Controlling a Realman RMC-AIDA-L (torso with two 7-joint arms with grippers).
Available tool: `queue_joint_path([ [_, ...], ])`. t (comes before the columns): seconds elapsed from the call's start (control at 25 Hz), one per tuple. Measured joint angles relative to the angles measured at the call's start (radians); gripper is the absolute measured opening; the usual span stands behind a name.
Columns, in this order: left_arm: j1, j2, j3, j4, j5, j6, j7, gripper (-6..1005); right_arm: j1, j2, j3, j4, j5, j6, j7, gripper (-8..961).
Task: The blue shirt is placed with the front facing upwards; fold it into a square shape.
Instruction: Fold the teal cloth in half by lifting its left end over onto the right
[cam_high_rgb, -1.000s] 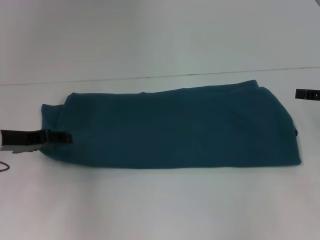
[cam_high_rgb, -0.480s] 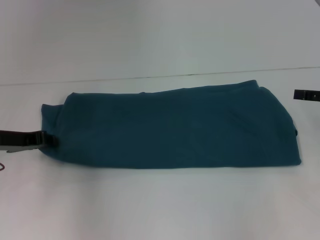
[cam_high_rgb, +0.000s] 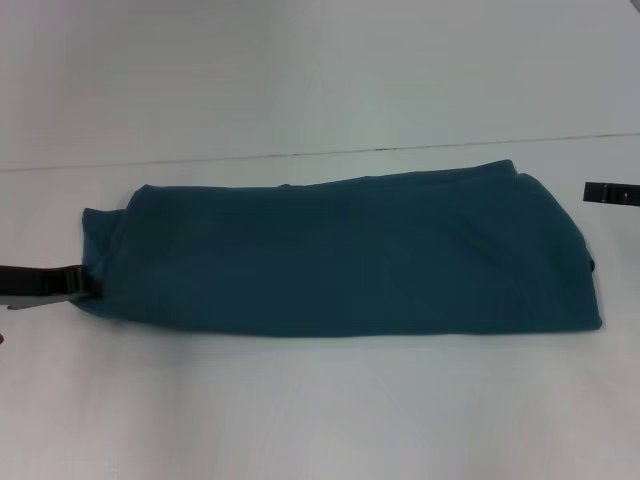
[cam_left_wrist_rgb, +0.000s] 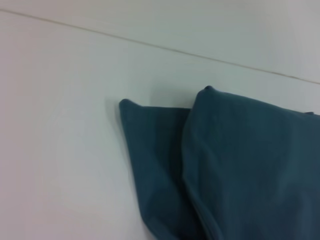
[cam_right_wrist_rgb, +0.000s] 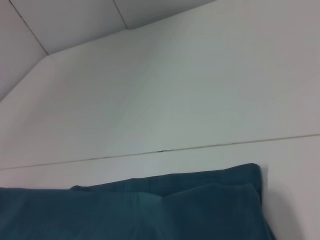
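A: Blue shirt (cam_high_rgb: 340, 255) logged as a long band, plain side up, no lettering showing. Lying flat on white table (cam_high_rgb: 320, 410), stretched from left claw (cam_high_rgb: 90, 284) across towards right claw (cam_high_rgb: 592, 192). Not yet a square; judged roughly midway.

B: Left claw state?

A: Cannot tell whether spread, pressed together or pinching cloth. Tip low, at table level, touching the band's end edge. Nothing lifted there in the head view.

B: Right claw?

A: Likewise cannot tell whether spread or pressed together. Hanging just beside the opposite end, on the far side of that corner, apart from the cloth. Looks idle.

B: Step in hand, as a judgement?

A: Probably taking hold of the end at the left claw, to carry it over towards the right claw and shorten the band.

B: Notes for doing it well?

A: Layers at that end not flush: in the left wrist view (cam_left_wrist_rgb: 240, 165) an upper fold sits stepped back from a lower flap poking out. Best to catch every layer in one bite, otherwise only the flap comes up and the stack slides apart. Then lift just enough to clear the cloth, travel straight along the band, and lay the end down with long edges matched. Good idea to pin the end near the right claw while pulling, as thin cotton drags.

B: Far end condition?

A: Right wrist view (cam_right_wrist_rgb: 150, 210) shows two stacked edges there, corner fairly neat, table seam running beyond it.
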Motion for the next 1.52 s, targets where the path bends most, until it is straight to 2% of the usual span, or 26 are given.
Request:
queue_joint_path([
  [0.04, 0.002, 0.0, -0.001, 0.001, 0.0, 0.001, 0.001, 30, 0.0, 0.001, 0.0, 0.0, 0.0, 0.0, 0.0, 899],
  [0.28, 0.026, 0.002, -0.006, 0.032, 0.006, 0.012, 0.004, 30, 0.0, 0.009, 0.0, 0.001, 0.001, 0.002, 0.0, 899],
  [0.56, 0.05, 0.02, -0.021, 0.064, 0.007, 0.035, 0.005, 31, 0.003, 0.027, 0.003, 0.002, 0.002, 0.023, 0.0, 900],
  [0.92, 0.07, 0.042, -0.117, 0.108, 0.059, 0.071, 0.01, 30, 0.014, 0.039, 0.003, 0.004, 0.002, 0.032, 0.0, 900],
  [1.16, 0.082, 0.049, -0.152, 0.124, 0.063, 0.077, 0.018, 30, 0.019, 0.041, 0.003, 0.004, 0.002, 0.036, 0.0, 899],
  [1.52, 0.091, 0.049, -0.155, 0.134, 0.079, 0.089, 0.019, 30, 0.016, 0.041, 0.001, 0.005, 0.002, 0.027, -0.001, 899],
])
